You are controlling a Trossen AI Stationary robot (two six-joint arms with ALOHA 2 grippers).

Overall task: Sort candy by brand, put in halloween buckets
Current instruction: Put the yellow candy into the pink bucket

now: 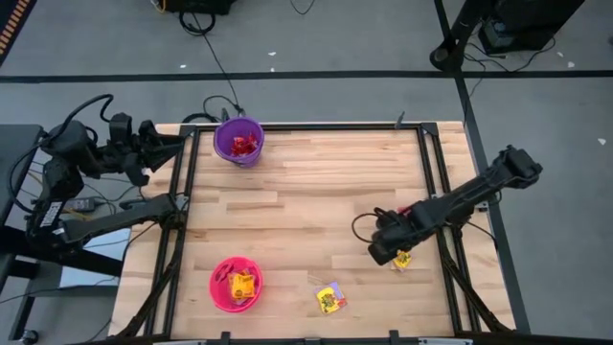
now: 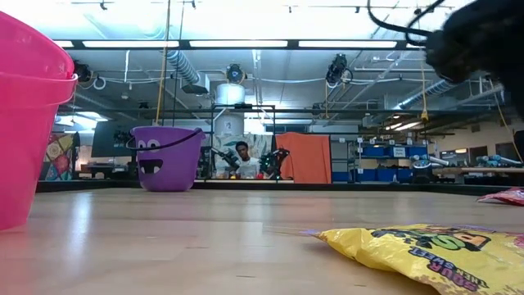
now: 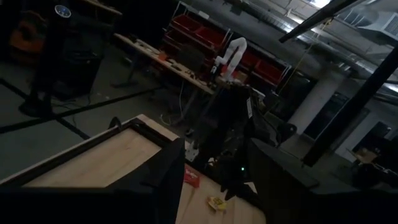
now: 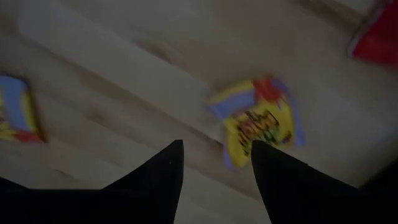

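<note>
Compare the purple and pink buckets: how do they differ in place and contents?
The purple bucket stands at the table's far edge on the left arm's side and holds red packets; the pink bucket stands at the near edge and holds a yellow packet, perhaps with something red. Both are small, round, upright and open-topped.

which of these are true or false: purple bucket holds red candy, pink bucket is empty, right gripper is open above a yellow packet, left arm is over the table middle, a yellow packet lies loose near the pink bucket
1. The purple bucket holds red candy. True.
2. The pink bucket is empty. False: a yellow packet lies inside it.
3. The right gripper is open above a yellow packet. True.
4. The left arm is over the table's middle. False: the left gripper waits at the table's left edge, beside the purple bucket.
5. A yellow packet lies loose near the pink bucket. True: loose packet on the wood.
</note>
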